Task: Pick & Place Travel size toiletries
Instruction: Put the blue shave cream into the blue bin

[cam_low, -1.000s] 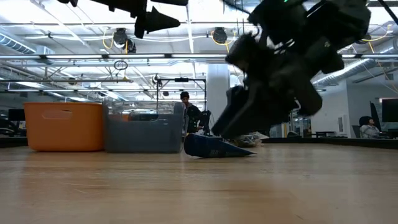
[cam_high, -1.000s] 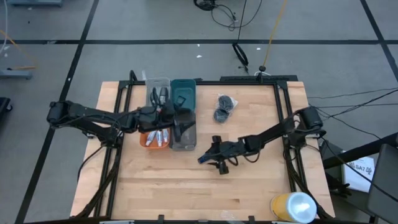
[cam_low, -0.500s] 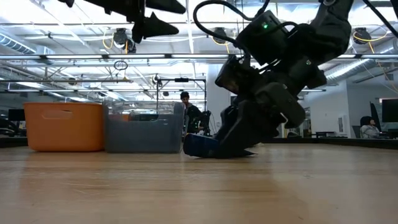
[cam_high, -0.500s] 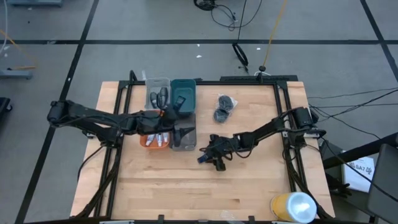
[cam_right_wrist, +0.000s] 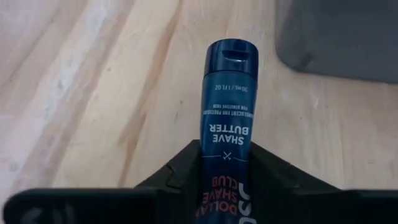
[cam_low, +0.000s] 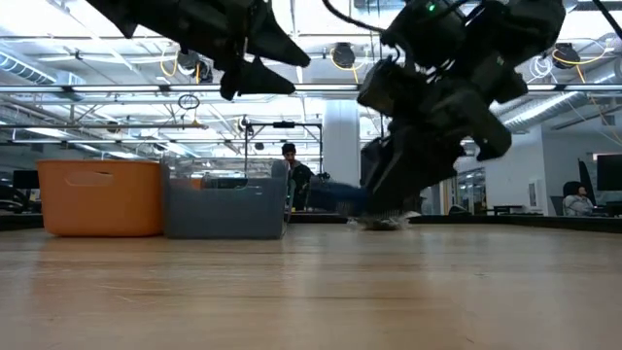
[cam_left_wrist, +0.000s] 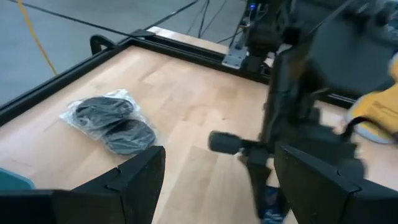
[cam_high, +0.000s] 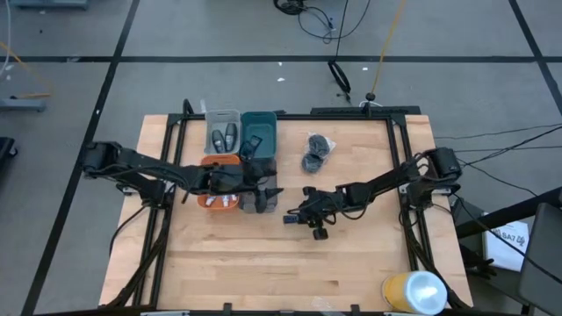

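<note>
**Ana:** Right wrist view has it plain: the dark blue packet (cam_right_wrist: 227,118) sits clamped between the right tool's (cam_right_wrist: 225,180) fingers, cap end pointing straight out ahead of them, long axis in line with the wrist.

**Ben:** And from above, that right tool (cam_high: 303,213) is near the middle of the worktop (cam_high: 351,263), with the packet's free end (cam_high: 289,219) poking out toward nine o'clock. The low view suggests it's lifted clear of the wood, though I can't be sure.

**Ana:** What matters now is the bins. The teal bin (cam_high: 259,133) lies up at about eleven o'clock from the packet, the grey bin (cam_high: 256,195) just beside it at nine.

**Ben:** One blue packet seems to lie in the teal one, so I'd judge that's the target. The right arm carries; it'll hand over to the left one to deliver.

**Ana:** Left tool (cam_high: 262,190) hangs over the grey bin, fingers spread wide, holding nothing.

**Ben:** Two round puffs (cam_high: 314,152) wait at twelve o'clock, well apart from both tools.
</note>
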`<action>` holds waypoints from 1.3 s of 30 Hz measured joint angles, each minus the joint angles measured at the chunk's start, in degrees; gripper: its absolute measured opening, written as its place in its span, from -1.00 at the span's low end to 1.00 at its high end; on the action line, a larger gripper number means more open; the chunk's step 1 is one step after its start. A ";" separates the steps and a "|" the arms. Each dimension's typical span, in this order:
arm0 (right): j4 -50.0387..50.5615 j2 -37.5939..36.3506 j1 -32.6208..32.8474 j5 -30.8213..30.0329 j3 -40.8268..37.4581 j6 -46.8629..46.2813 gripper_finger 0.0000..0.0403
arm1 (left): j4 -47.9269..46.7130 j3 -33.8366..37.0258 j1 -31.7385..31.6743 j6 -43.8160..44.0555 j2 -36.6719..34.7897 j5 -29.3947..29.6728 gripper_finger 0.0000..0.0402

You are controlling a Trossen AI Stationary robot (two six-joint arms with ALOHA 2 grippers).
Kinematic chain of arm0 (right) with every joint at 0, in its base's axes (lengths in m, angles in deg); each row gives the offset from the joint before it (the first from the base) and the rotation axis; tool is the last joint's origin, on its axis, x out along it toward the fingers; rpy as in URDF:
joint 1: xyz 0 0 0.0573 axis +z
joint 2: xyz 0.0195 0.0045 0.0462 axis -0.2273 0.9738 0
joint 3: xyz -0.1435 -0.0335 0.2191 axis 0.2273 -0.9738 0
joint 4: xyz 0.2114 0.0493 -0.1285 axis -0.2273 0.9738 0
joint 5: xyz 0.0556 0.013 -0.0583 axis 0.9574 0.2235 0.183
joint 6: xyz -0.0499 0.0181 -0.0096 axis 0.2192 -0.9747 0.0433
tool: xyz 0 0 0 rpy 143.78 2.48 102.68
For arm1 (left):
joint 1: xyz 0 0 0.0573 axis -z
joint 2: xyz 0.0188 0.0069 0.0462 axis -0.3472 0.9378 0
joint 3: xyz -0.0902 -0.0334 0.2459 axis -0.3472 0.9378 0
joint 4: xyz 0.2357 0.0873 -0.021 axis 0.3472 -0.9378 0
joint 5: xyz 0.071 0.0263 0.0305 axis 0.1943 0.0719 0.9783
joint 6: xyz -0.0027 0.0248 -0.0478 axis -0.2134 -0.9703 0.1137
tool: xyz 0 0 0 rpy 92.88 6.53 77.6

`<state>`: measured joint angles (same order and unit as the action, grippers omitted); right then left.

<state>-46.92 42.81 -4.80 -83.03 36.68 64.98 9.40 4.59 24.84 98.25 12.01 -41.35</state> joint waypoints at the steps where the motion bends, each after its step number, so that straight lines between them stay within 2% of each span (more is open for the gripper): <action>1: 0.68 -0.76 0.00 0.06 0.00 0.02 -0.53 | 0.46 0.01 -0.03 -0.55 0.53 0.15 0.47; 6: 4.78 -5.65 0.31 -0.24 -0.88 0.02 -0.60 | 0.58 0.00 0.12 -1.78 2.12 -0.02 0.47; 14: 2.83 -17.36 0.37 -9.56 -9.67 -0.38 -0.60 | 0.88 0.02 1.07 -6.66 2.63 -6.25 0.46; 17: -2.34 -22.53 0.42 -13.13 -13.93 -0.37 -0.61 | 0.98 0.02 2.30 -10.95 2.63 -6.67 0.46; 20: -13.53 -26.79 0.35 -13.66 -18.86 0.27 -0.61 | 2.02 0.02 3.62 -15.58 2.77 -6.52 0.46; 24: -30.06 -28.52 0.42 -13.32 -25.01 1.06 -0.61 | 8.19 0.02 4.79 -19.06 3.25 -6.39 0.46; 26: -34.77 -28.43 0.69 -13.36 -26.80 1.87 -0.61 | 11.48 -0.07 5.06 -20.18 4.53 -6.17 0.46; 34: -41.01 -28.04 3.18 -13.40 -27.32 6.35 -0.61 | 32.43 0.00 4.26 -25.62 15.11 -5.84 0.46; 39: -44.58 -28.06 5.09 -13.38 -27.32 9.14 -0.61 | 46.78 -0.07 2.78 -23.41 20.12 -6.76 0.47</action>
<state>-91.51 14.75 0.29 -96.40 9.36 74.12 56.19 4.52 27.62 74.84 32.13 -48.11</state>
